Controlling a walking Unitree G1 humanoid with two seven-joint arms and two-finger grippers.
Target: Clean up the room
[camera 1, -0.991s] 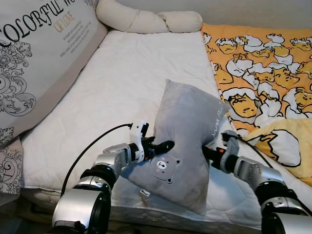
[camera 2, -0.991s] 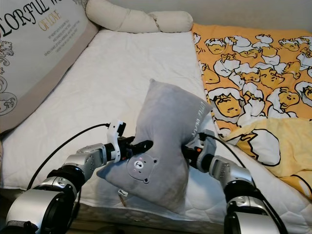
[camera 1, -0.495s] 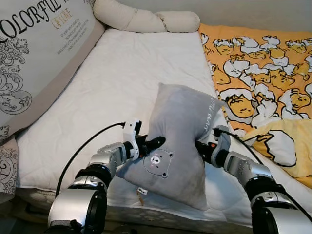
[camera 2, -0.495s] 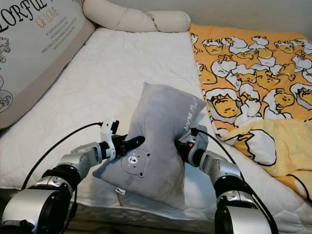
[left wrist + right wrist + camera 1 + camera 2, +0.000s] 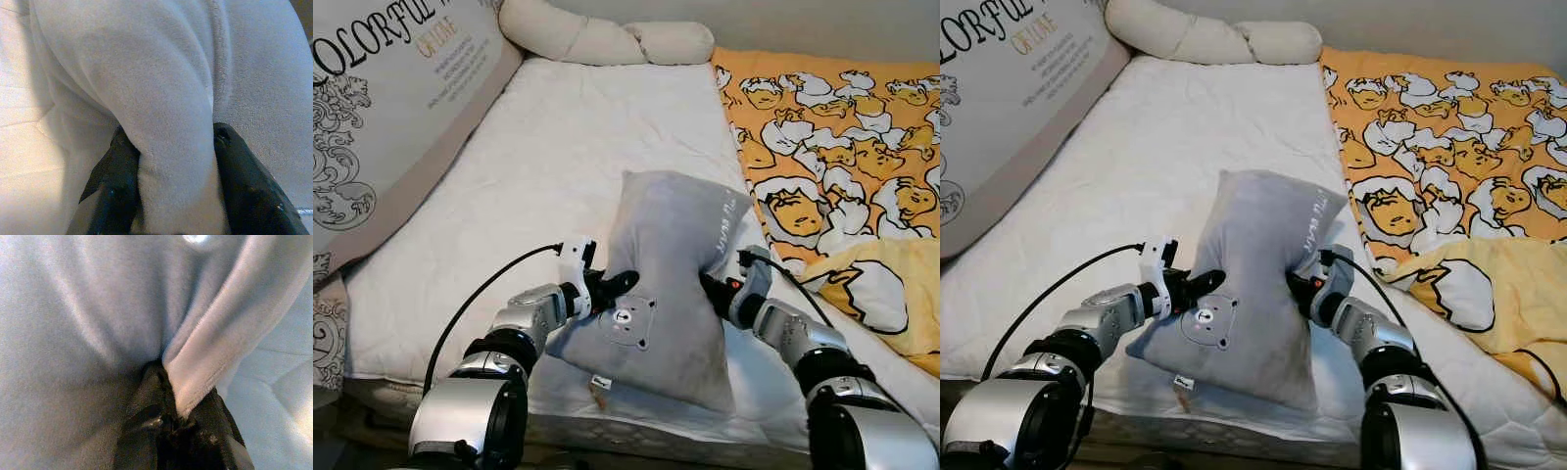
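Soft grey plush pillow with bear patch over white quilted mattress front edge. Left gripper and right gripper each pinch a fabric fold. Advise equal grip, level carry.

Left claw: two black fingers stand either side of a thick fold of the grey plush pillow, pressing into it from both flanks. The fold bulges between them and hides their inner faces. Pillow fabric is soft, short-piled, creased above the grip. Beside the pillow lies the white quilted mattress, stitched seams visible.
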